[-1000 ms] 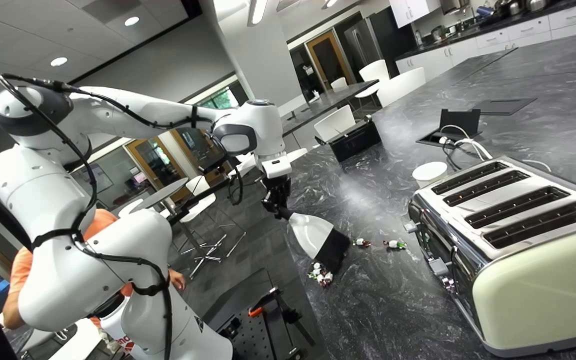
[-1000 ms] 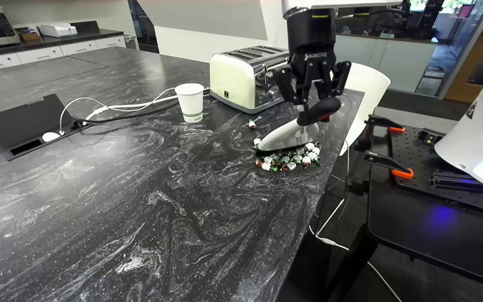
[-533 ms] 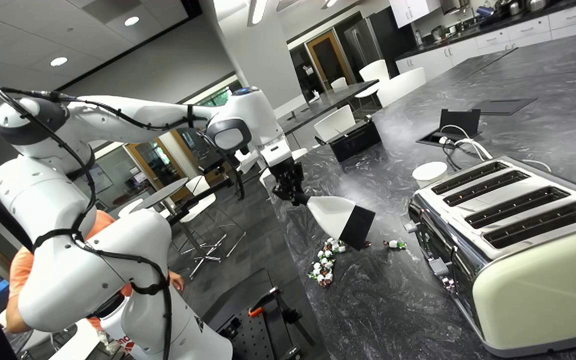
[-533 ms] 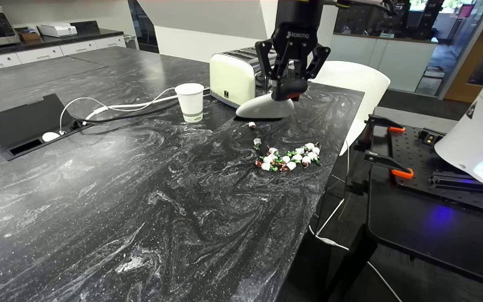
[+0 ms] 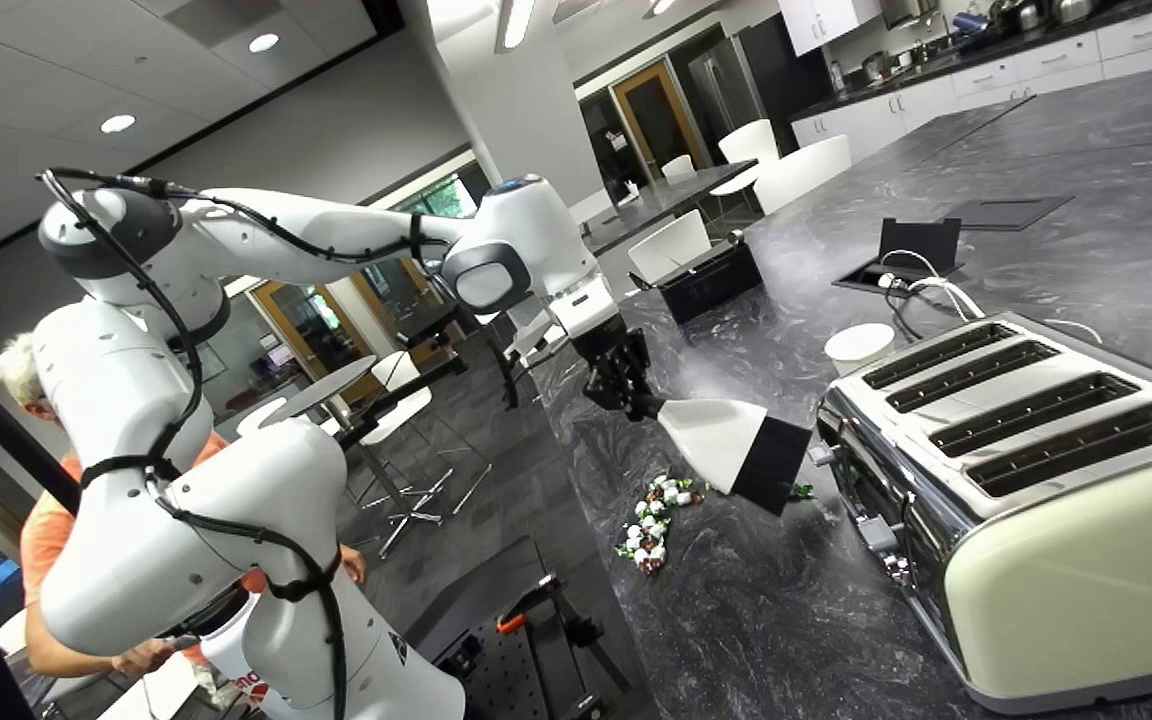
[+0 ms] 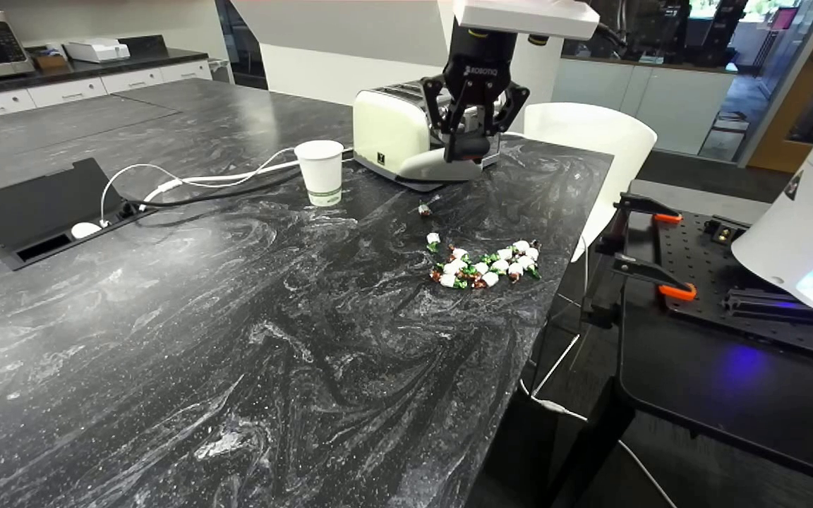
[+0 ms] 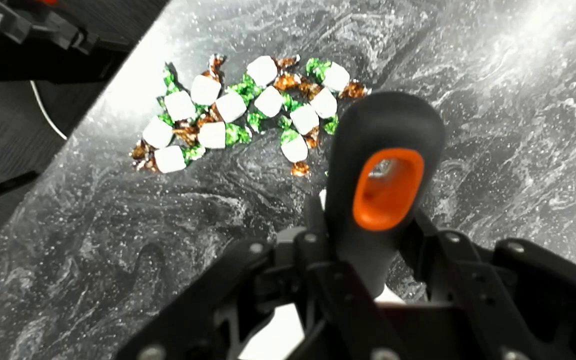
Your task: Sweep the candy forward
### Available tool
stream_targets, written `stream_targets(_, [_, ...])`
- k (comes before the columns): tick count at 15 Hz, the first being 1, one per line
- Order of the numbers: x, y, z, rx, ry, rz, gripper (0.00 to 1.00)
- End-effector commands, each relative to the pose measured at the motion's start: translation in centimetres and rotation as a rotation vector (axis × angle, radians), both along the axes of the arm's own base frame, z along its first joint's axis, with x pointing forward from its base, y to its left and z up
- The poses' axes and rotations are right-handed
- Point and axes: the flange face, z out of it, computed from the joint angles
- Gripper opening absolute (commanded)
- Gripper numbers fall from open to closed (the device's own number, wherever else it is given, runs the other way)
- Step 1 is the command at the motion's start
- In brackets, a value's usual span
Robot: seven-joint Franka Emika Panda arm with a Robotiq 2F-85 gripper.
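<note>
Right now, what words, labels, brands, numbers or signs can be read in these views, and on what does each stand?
"ROBOTIQ": on the gripper, in an exterior view.
Red label on the Franka base: lettering too small and partial to read.
Dark sticker on the same base: too small.
Badge on the four-slot toaster: too small to read.
Green print on the paper cup: too small to read.
Nothing else can be read.

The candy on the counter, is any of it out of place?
Yes: in an exterior view, one candy piece lies just off the main cluster, and a second piece farther out, toward the toaster; the rest sit bunched.
</note>
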Motion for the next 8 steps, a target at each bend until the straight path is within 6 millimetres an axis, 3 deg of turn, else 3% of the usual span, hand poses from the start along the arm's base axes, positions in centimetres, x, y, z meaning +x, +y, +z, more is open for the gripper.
stream_targets(1, [2.3, -0.3, -0.9, -0.016, -0.04, 0.022, 0.14])
stream_targets(8, [4.2, 0.5, -3.2, 0.017, 0.025, 0.104, 0.14])
